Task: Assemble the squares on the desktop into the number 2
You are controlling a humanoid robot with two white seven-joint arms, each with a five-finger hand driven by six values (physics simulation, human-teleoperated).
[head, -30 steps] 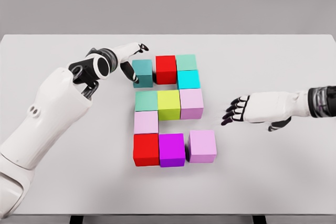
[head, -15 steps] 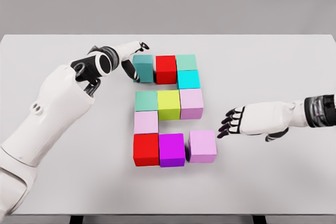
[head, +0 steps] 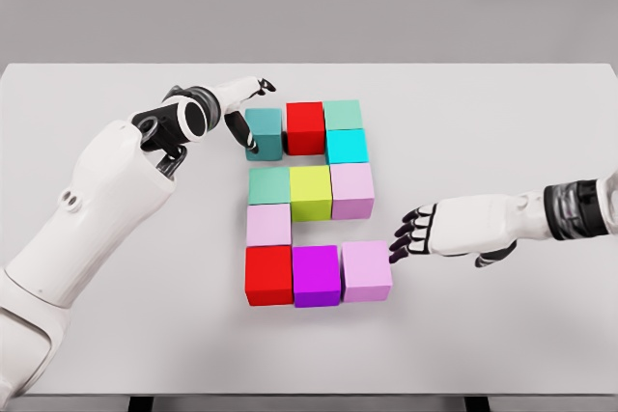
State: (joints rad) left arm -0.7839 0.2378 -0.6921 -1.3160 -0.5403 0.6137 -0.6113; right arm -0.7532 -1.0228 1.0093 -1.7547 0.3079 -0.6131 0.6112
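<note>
Right robot hand (head: 404,238), fingers spread, is seen touching the bottom-right lilac cube (head: 367,271) beside the magenta cube (head: 316,276) on the surface (head: 483,142); left robot hand (head: 241,108), relaxed, touches the teal cube (head: 263,133).

Both arms glossy white shells, rounded segments. Left arm (head: 92,209): two small dark screw holes on forearm shell, black joint ring at wrist. Right arm (head: 579,209): dark ribbed wrist band. Left hand (head: 237,108) and right hand (head: 454,229) white-backed, with black fingertips (head: 398,248).
</note>
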